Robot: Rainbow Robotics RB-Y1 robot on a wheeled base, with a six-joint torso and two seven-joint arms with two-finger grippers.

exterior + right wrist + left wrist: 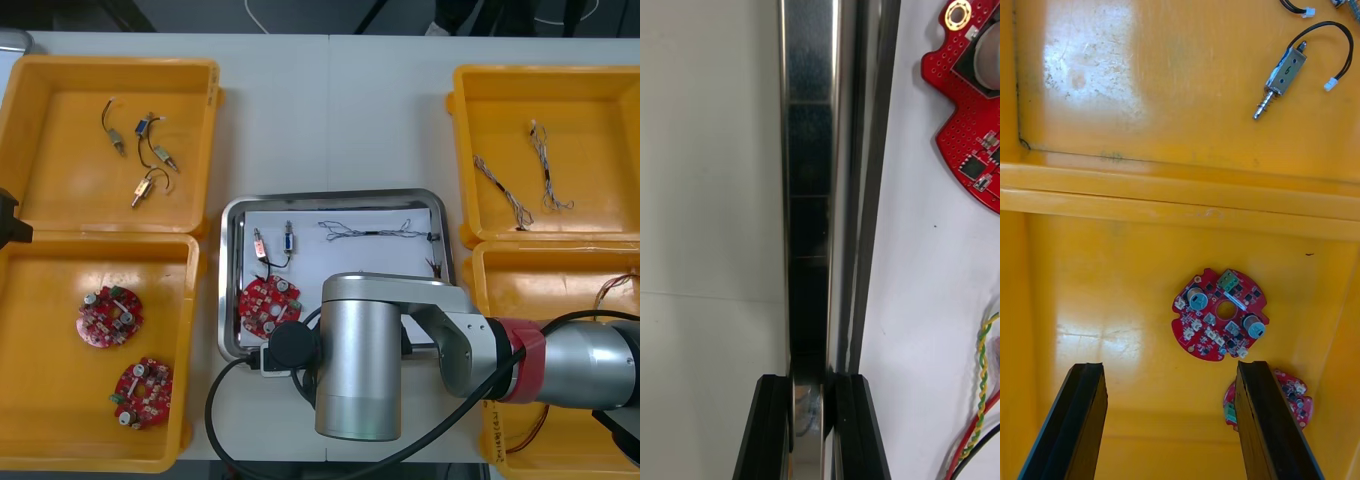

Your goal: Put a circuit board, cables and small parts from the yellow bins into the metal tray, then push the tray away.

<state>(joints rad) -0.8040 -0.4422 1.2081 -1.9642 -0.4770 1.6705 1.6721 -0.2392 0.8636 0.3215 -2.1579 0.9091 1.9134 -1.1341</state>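
The metal tray [232,330], white inside, sits at the table's middle between the yellow bins. It holds a red circuit board [268,303], two small metal parts [288,238], a thin cable [372,231] and a red and yellow cable [981,405]. My right arm [400,350] reaches across the front to the tray's near edge. In the right wrist view my right gripper [809,382] is shut on the tray's shiny rim [809,150], with the circuit board [970,127] lying just inside. My left gripper [1171,367] hangs open above the left bins, nothing between its fingers.
The far left bin [30,120] holds several small metal parts [150,155]. Two circuit boards [108,317] lie in the near left bin, one of them under the left gripper [1220,313]. Black and white cables [548,170] lie in the far right bin [600,90].
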